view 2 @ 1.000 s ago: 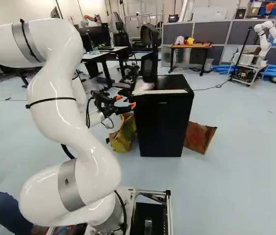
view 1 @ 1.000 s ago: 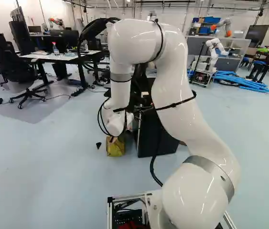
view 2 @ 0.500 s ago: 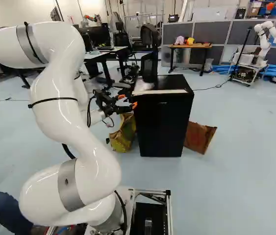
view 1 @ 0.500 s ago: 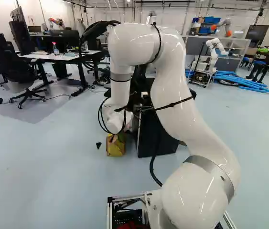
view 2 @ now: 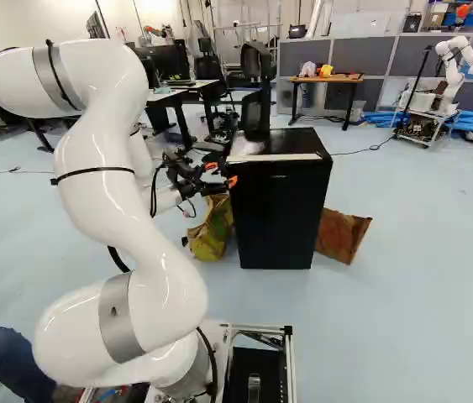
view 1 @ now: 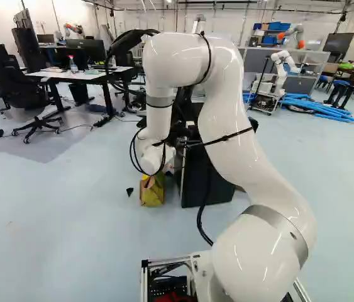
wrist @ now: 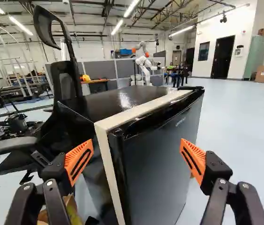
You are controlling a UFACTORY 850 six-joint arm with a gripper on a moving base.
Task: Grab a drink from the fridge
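Note:
In the right base view my gripper (view 2: 222,173) is at the upper left edge of the black fridge (view 2: 278,214), its orange tips close to the front corner; whether they touch it I cannot tell. The wrist view shows the gripper (wrist: 136,151) open, with nothing gripped. Ahead of and between its fingers stand the fridge's door (wrist: 157,164) and the pale strip (wrist: 106,159) behind the door's edge. The door looks closed against the body. In the left base view the arm partly hides the fridge (view 1: 205,182). No drink shows.
A yellow and brown bag (view 2: 211,231) stands beside the fridge, and a brown paper bag (view 2: 341,235) on its other side. An office chair (wrist: 66,84) is close behind the fridge. Another robot (view 2: 454,71) stands farther back. A person's leg (view 2: 5,357) is near the base.
In the right base view my arm's upper bend has shifted right, and the gripper has moved slightly right toward the fridge's front corner. The base and fridge have not moved.

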